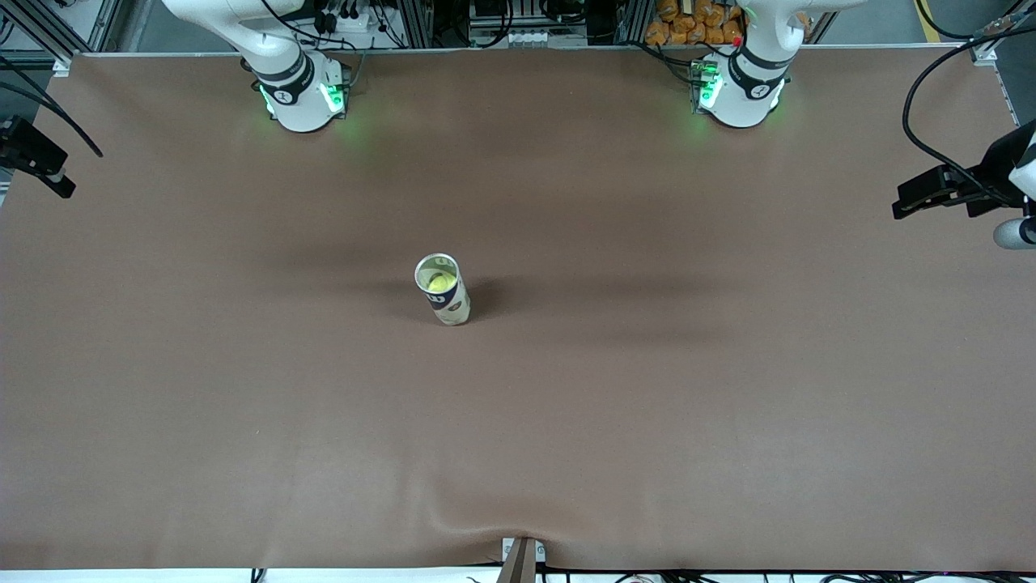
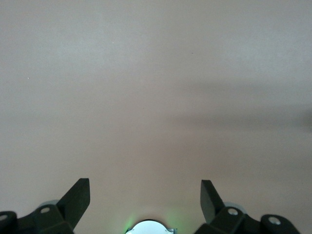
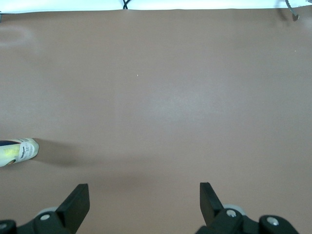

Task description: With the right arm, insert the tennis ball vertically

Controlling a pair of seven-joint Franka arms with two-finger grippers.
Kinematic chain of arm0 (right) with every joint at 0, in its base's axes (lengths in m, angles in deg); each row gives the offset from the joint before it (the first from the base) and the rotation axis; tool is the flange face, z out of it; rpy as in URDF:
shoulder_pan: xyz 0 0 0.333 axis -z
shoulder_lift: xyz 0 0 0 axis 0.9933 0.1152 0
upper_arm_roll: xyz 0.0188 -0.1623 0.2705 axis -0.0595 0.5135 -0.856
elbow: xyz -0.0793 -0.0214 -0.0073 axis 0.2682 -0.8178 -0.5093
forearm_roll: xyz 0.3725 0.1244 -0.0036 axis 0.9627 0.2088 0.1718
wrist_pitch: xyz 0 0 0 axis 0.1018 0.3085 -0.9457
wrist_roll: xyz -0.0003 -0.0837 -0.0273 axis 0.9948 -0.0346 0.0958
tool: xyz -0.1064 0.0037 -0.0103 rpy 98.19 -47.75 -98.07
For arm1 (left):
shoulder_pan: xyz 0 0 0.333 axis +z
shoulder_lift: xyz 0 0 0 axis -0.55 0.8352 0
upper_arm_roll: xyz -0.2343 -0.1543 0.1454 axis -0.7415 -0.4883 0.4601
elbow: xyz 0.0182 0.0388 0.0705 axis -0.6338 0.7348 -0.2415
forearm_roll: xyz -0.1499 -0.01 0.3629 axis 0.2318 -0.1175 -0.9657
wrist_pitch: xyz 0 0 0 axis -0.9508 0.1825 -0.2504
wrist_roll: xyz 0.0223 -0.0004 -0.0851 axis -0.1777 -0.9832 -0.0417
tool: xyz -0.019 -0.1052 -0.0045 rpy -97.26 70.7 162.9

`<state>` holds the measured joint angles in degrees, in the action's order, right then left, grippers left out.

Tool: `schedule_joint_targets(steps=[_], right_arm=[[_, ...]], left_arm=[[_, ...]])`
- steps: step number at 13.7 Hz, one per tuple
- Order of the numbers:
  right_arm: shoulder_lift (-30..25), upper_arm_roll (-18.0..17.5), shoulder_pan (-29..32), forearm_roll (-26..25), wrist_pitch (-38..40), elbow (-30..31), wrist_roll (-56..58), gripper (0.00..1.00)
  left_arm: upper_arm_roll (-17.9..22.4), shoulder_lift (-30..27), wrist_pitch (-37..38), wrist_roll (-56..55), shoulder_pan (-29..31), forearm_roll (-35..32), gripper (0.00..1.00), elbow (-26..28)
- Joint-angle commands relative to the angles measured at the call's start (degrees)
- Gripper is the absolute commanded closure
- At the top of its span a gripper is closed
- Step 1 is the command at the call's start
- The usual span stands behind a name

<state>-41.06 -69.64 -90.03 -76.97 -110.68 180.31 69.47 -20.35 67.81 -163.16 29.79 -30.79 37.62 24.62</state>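
Note:
A clear tennis-ball can [image 1: 443, 289] with a dark label stands upright in the middle of the brown table, its mouth open. The yellow tennis ball [image 1: 441, 282] lies inside it. The two arms' bases and grippers show in the front view, the right arm's [image 1: 301, 91] and the left arm's [image 1: 740, 89]. My right gripper [image 3: 144, 186] hangs open and empty high over bare table, with the can [image 3: 17, 150] off to one side of it. Also open and empty, my left gripper [image 2: 145, 184] is over bare table near its own base [image 2: 150, 227].
My black grippers stick in at both ends of the table [image 1: 36, 158] [image 1: 951, 190]. A small clamp [image 1: 520, 557] holds the brown cover at the edge nearest the front camera. Cables and equipment line the edge by the arms' bases.

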Motion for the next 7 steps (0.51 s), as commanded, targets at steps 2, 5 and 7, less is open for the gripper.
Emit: schedule_joint_targets(steps=[2,5,7], right_arm=[[0.08,0.37,-0.65,-0.70,0.38,-0.70,-0.97,0.00],[0.17,0.28,-0.56,-0.71,0.55,-0.78,-0.97,0.00],[1.04,0.45,-1.18,-0.88,0.64,-0.96,-0.97,0.00]], left_arm=[[-2.73,-2.22,1.95,0.18,2.70,-1.18,0.00,0.12],[-2.64,-2.31,1.87,2.38,2.79,-1.18,0.00,0.12],[-2.55,-2.22,1.87,2.12,3.57,-0.92,0.00,0.03]])
